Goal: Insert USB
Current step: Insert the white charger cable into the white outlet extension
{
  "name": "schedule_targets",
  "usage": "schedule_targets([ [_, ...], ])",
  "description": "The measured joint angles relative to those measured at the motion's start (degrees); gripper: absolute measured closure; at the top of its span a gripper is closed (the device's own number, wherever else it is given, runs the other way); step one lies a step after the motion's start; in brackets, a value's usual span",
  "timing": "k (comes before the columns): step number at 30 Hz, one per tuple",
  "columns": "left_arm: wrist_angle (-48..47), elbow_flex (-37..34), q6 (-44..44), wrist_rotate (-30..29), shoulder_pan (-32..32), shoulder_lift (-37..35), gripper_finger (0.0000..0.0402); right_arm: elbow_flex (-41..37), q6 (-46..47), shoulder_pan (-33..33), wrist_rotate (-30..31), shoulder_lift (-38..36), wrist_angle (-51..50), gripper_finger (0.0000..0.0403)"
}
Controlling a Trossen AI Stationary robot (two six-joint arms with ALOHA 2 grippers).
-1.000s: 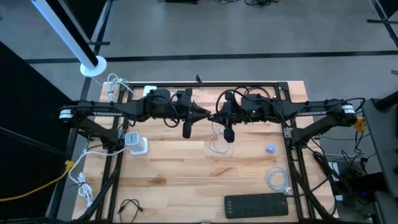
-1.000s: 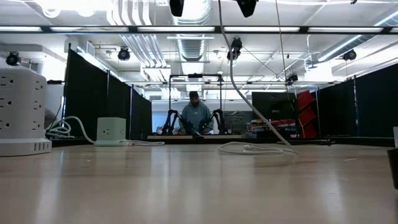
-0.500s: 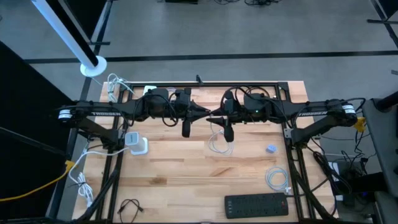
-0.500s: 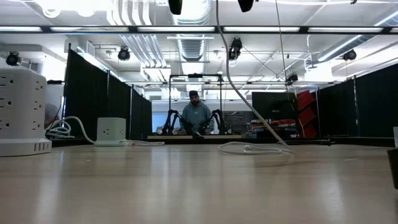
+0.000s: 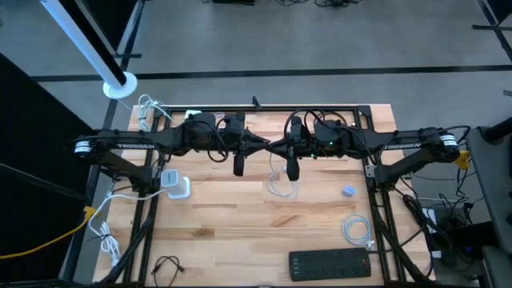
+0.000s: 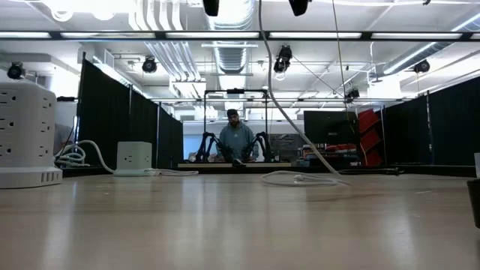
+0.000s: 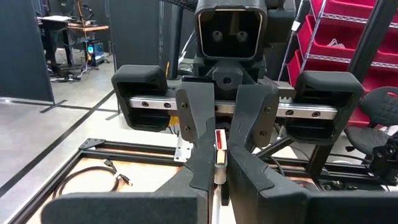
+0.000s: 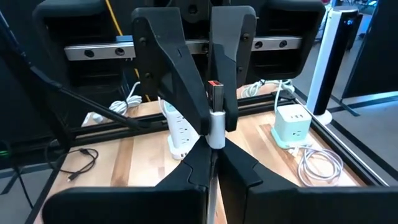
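A white USB plug [image 8: 216, 127] with a red-tongued end is held high over the table's middle, between my two grippers. My left gripper [image 5: 262, 146] reaches in from the left and my right gripper [image 5: 277, 146] from the right, tips meeting, both shut on the plug. The plug's white cable [image 6: 281, 105] hangs down to a loose coil [image 5: 280, 186] that lies on the wood. A white charger cube [image 5: 173, 181] stands on the table at the left. My left gripper pinches the plug's white body [image 7: 218, 169] between its two fingertips, coming level from the table's left. The plug stands upright, red end up, lifted clear, with the cable slack below it. My right gripper pinches the same white body [image 8: 216, 135] between its fingertips, coming level from the table's right, facing the left gripper. The plug's red-tongued end [image 8: 213, 85] sticks up above the fingers.
A white power tower [image 6: 26, 135] stands at the far left. A black power strip [image 5: 332, 262], another white cable coil [image 5: 356, 228] and a small blue piece [image 5: 348, 191] lie near right. A person [image 6: 235, 139] sits in the room behind.
My right gripper has edged a little toward the left gripper, and the hanging cable has swung slightly the same way. Both grippers have stayed high over the table's middle.
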Motion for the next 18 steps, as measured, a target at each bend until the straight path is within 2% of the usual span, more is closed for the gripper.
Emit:
schedule_targets([
  [2,-2.3,0.0,-0.4,0.0,0.0,-1.0,0.0377,0.0,-0.3,0.0,-0.1,0.0,-0.1,0.0400],
  [10,-16.9,-0.1,-4.3,0.0,0.0,-7.9,0.0302,0.1,-0.8,0.0,0.3,-0.2,-5.5,0.0401],
  [13,-27.7,-0.1,-9.3,0.0,0.0,-11.0,0.0291,0.1,-1.4,0.0,0.3,-0.2,-9.5,0.0401],
  [18,-53.0,-0.1,-18.5,0.0,-0.6,-15.0,0.0295,0.1,-1.4,0.0,0.3,-0.2,-21.6,0.0401],
])
